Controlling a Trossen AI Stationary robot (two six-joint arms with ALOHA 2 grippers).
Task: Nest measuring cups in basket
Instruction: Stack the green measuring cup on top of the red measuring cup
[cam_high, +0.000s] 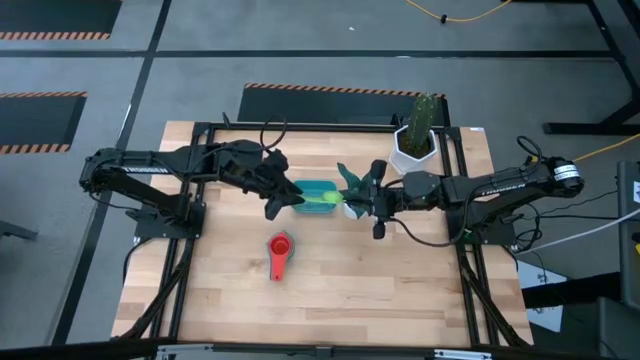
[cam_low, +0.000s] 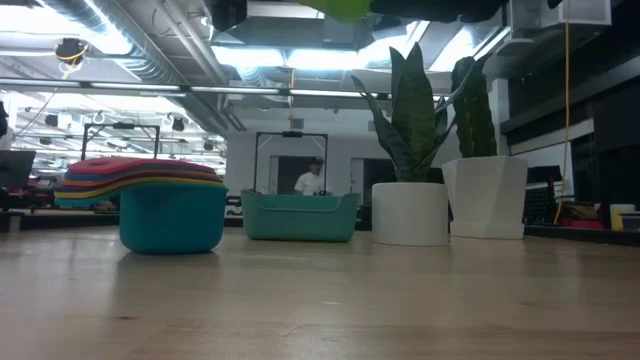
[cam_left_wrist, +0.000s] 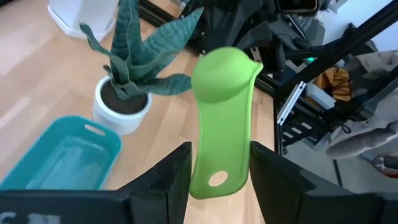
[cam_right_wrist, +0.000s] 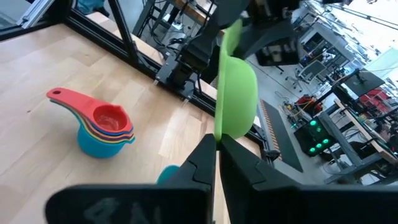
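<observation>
A pale wood tabletop (cam_high: 400, 280) carries the teal basket (cam_high: 318, 189) near its centre, towards the far edge. Above it a green measuring cup (cam_left_wrist: 222, 118) is held aloft by its handle in the left pincer (cam_left_wrist: 219, 171); the shut right pincer (cam_right_wrist: 217, 152) pinches its bowl rim. The remaining cups (cam_high: 279, 254) sit stacked nearer the front edge. One grip should be released before lowering.
</observation>
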